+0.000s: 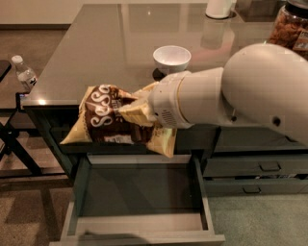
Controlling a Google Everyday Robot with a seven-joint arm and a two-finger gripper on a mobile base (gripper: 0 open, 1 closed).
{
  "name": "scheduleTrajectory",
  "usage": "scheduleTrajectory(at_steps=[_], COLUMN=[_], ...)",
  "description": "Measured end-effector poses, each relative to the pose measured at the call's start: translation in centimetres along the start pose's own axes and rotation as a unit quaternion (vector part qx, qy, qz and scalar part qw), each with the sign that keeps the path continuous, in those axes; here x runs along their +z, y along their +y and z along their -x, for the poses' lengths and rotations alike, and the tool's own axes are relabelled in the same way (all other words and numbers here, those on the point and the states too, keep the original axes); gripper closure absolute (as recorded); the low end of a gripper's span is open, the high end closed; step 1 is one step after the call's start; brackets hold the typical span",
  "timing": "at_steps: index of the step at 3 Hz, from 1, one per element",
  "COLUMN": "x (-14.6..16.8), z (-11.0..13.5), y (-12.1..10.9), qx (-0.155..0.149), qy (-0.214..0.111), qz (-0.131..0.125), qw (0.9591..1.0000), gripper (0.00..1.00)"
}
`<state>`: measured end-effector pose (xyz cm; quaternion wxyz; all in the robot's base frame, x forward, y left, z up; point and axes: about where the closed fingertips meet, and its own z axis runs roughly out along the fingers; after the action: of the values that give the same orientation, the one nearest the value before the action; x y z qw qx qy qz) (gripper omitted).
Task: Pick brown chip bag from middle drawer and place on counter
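Note:
The brown chip bag (108, 120), cream-yellow with a dark brown panel and white script, hangs in the air at the height of the counter's front edge. My gripper (137, 113) is shut on the bag's right side, its cream fingers pinching the crinkled top. The white arm reaches in from the right and hides the wrist. The middle drawer (139, 192) stands pulled open below the bag, its pale grey floor bare. The counter (110, 48) is the glossy grey-brown slab just behind the bag.
A white bowl (172, 58) sits on the counter right behind my gripper. A jar of snacks (288, 29) and a white container (219, 8) stand at the counter's far right. A water bottle (24, 74) rests on a folding stand at left. Narrower drawer fronts (260, 166) lie right.

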<state>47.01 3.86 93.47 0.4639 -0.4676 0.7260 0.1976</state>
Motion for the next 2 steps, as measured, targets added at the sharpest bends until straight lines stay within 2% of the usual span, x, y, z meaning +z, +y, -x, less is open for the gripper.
scheduleTrajectory(at_steps=[1, 2], x=[-0.1, 1.5], z=[0.2, 0.7], y=[0.0, -1.0], qx=[-0.002, 0.005], qy=[-0.001, 0.000], qz=[-0.001, -0.006], qw=[1.0000, 1.0000], gripper=[1.00, 1.00])
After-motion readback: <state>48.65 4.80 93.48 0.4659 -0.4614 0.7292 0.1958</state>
